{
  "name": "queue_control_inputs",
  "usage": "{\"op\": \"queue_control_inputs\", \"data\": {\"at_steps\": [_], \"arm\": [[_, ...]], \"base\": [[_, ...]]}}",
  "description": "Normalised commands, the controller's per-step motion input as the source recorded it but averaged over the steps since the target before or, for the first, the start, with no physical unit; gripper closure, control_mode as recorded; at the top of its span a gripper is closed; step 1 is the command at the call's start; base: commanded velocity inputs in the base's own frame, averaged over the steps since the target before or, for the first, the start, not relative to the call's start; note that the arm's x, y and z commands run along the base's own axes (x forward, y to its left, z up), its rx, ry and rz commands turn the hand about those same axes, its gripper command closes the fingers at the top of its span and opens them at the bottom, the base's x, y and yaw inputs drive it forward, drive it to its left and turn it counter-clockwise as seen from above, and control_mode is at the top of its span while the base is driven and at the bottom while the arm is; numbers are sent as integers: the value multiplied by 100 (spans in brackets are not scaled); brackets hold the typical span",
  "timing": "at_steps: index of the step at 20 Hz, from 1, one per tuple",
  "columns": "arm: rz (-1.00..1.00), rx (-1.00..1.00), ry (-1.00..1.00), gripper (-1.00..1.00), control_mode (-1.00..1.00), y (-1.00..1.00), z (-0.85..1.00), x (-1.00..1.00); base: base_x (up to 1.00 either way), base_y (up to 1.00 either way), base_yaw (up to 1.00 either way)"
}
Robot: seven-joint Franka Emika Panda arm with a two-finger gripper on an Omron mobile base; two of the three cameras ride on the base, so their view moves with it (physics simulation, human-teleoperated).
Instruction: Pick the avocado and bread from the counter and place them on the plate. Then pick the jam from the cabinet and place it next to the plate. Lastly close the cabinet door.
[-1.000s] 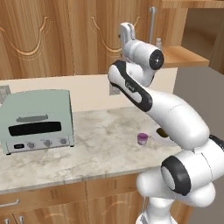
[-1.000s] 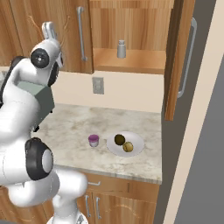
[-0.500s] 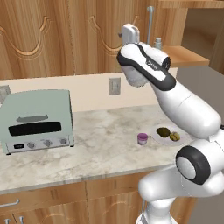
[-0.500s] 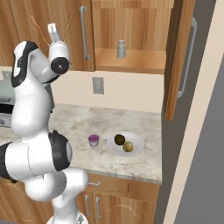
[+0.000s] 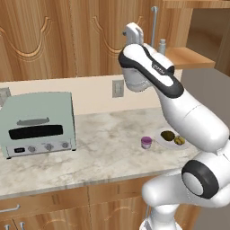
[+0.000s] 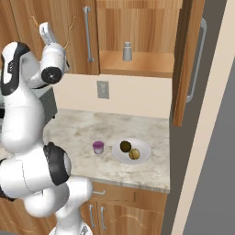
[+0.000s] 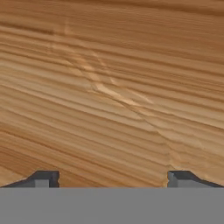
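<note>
**Inspector:** Progress first. How much of the job looks finished?

**Operator:** Most of it, by the look of things. The avocado (image 6: 125, 146) and the bread (image 6: 134, 154) both lie on the plate (image 6: 142, 146), touching or nearly so. The plate sits on the counter (image 6: 82, 128) toward its right end. The jam (image 6: 98, 147) stands on the stone just left of the plate, close beside it but apart from the rim.

**Inspector:** So the jar is out of the cabinet?

**Operator:** Yes. The cabinet (image 6: 137, 27) has a grey shaker bottle (image 6: 127, 51) on its shelf and no purple jar.

**Inspector:** What is left, then?

**Operator:** Closing up. The cabinet door (image 6: 193, 59) stands swung out on the right, with its silver bar handle (image 6: 198, 59) facing the room. That step is judged not yet done.

**Inspector:** Where is the arm?

**Operator:** The gripper (image 7: 112, 178) is raised high, well above the counter and to the left of the open cabinet, in front of a carved-arch panel (image 5: 63, 40). In the hand view, wood grain sits close ahead of it.

**Inspector:** Holding anything?

**Operator:** Nothing. The fingers (image 7: 43, 178) stand wide apart with bare wood between them.

**Inspector:** Next concern?

**Operator:** The hand is well apart from the open door, so it would likely need to travel right and get behind that door to push it shut.
</note>
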Motion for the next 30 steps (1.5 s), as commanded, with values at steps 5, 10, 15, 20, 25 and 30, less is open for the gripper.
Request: {"op": "queue_control_inputs", "data": {"at_steps": [5,10,15,20,25,30], "arm": [[-4,0,0,-100,-100,-10,97,-100],[-5,0,0,-100,-100,-33,79,-100],[-12,0,35,-100,-100,-46,43,-100],[-14,0,71,-100,-100,-35,22,-100],[-13,0,57,-100,-100,-30,35,-100],[-7,0,18,-100,-100,-40,-16,-74]], "base": [[0,0,0],[0,0,0],[0,0,0],[0,0,0],[0,0,0],[0,0,0]]}}
